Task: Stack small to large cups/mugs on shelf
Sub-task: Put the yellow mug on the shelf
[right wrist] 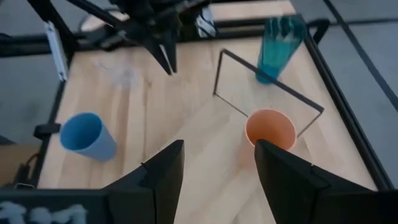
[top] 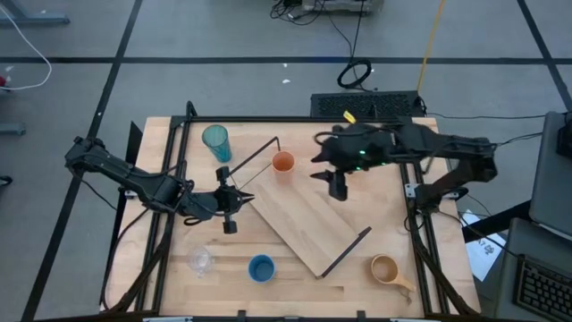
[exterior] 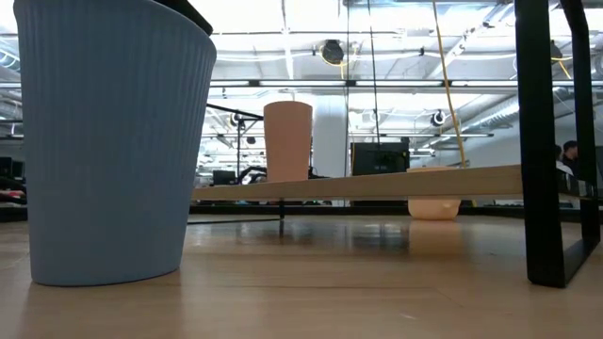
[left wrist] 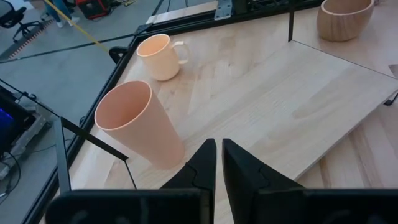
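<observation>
The shelf board [top: 308,219] lies slantwise mid-table, wire brackets at both ends; the low view shows the shelf board [exterior: 377,184] raised slightly. The small orange cup [top: 282,162] stands upright at its far-left end. My left gripper [top: 248,199], shut, hovers just left of that end, pointing across the board. My right gripper [top: 336,188], open, hangs over the board's far side, and the orange cup [right wrist: 270,130] stands ahead of its fingers. The teal tumbler [top: 215,141], blue cup [top: 261,267], clear glass [top: 201,260] and tan mug [top: 386,269] stand on the table. The orange mug [left wrist: 158,56] stands beyond the board.
A black frame [top: 170,179] runs along the table's left, right and far edges. The near bracket [exterior: 546,141] stands tall in the low view, well to the right of the big blue cup [exterior: 113,141]. Bare tabletop lies between the blue cup and the tan mug.
</observation>
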Robot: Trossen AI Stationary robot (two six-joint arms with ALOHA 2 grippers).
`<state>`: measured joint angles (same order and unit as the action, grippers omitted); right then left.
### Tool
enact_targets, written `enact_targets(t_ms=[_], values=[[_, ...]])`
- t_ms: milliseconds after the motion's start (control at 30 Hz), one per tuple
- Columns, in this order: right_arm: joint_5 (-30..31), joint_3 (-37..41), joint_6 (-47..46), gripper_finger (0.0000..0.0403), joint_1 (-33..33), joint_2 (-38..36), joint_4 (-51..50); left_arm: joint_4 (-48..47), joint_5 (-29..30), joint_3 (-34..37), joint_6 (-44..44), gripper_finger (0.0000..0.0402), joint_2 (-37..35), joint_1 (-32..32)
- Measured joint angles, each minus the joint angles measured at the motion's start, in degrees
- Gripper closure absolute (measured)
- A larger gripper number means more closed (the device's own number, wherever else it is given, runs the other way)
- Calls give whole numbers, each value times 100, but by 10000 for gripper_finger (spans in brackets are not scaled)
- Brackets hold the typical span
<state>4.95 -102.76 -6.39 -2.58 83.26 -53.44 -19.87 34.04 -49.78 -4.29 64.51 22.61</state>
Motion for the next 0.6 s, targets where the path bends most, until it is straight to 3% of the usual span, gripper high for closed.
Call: enact_targets(t_ms=[333,600], values=[[17,2028,74,213,-153,-1344,1551,10,-4,0,0,371,0,-2],[277,3461,485,213,-347,-1978,2901,6,-7,0,0,371,0,0]])
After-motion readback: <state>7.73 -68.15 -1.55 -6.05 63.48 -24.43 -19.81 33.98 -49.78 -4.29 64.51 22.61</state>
